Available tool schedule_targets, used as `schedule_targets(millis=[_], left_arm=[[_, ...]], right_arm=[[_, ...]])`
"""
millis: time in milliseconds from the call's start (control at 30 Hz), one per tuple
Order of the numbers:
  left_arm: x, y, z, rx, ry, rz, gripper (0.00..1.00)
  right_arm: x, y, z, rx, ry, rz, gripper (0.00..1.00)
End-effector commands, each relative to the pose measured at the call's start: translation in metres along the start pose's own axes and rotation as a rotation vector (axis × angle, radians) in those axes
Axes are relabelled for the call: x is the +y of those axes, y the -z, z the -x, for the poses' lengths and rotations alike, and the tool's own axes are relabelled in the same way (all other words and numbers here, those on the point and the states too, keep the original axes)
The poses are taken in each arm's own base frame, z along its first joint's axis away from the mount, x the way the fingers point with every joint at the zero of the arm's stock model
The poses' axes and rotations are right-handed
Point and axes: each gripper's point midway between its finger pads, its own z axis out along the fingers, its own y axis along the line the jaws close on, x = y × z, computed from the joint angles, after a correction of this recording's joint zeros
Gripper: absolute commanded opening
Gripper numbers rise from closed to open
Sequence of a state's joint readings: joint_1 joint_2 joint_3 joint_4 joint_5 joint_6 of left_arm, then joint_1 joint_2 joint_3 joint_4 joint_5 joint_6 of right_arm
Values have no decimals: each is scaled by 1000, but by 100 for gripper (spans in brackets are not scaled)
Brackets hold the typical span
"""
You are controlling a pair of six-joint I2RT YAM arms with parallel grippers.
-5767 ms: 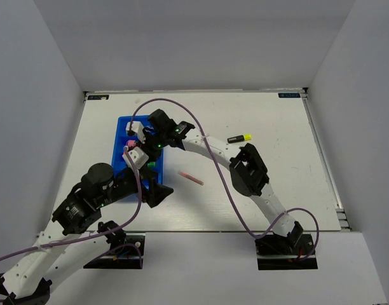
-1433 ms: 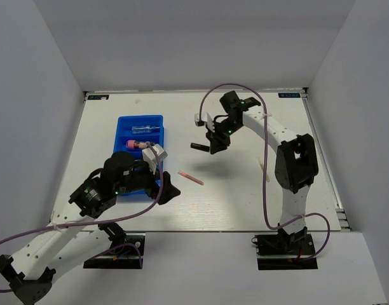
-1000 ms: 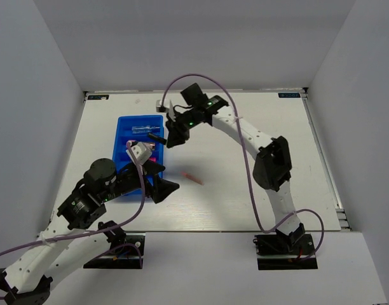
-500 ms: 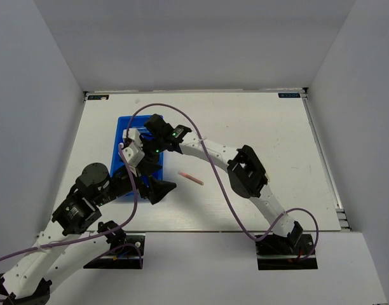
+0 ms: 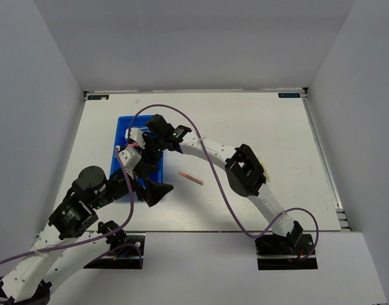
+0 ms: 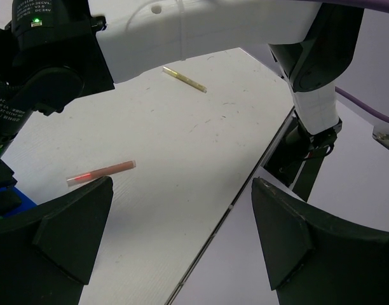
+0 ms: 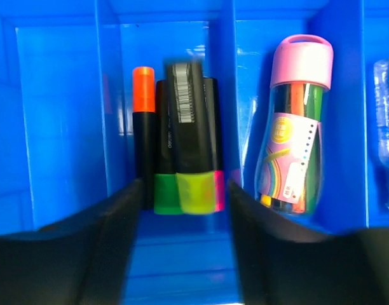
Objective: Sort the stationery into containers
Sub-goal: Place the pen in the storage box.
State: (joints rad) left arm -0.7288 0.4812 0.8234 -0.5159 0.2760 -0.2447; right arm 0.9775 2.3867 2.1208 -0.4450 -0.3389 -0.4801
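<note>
My right gripper [image 7: 180, 219] is open, low over the blue tray [image 7: 61, 114]. Between its jaws a yellow-capped highlighter [image 7: 193, 127] lies in a middle compartment on top of a green-capped one [image 7: 164, 194] and a pink-capped one [image 7: 218, 189], beside an orange-tipped one [image 7: 143, 121]. A pink-capped tube [image 7: 295, 127] fills the compartment to the right, and a clear tube [image 7: 386, 121] lies past it. My left gripper [image 6: 182, 235] is open and empty high above the table by the tray. A thin pink stick [image 6: 100, 172] and a pale-yellow stick [image 6: 184, 79] lie on the table.
In the top view the right gripper [image 5: 150, 145] and left gripper [image 5: 151, 190] crowd the tray [image 5: 122, 125], and the pink stick [image 5: 190, 178] lies right of it. The right arm's base [image 6: 312, 121] stands at the near table edge.
My right gripper carried a black highlighter from the table's right side to the tray and now stands open over it. My left arm shifted slightly by the tray's near corner.
</note>
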Motion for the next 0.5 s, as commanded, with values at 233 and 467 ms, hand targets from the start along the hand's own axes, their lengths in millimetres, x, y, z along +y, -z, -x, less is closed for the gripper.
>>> schedule_targets(millis=[233,467], left_arm=[[-4,9,10,1,22,12,85],[-17,12,26,53,24,-27,0]], right_arm=[[17,45,70,-149,-7,28,37],[-34,118,108,-179,-87,-314,0]])
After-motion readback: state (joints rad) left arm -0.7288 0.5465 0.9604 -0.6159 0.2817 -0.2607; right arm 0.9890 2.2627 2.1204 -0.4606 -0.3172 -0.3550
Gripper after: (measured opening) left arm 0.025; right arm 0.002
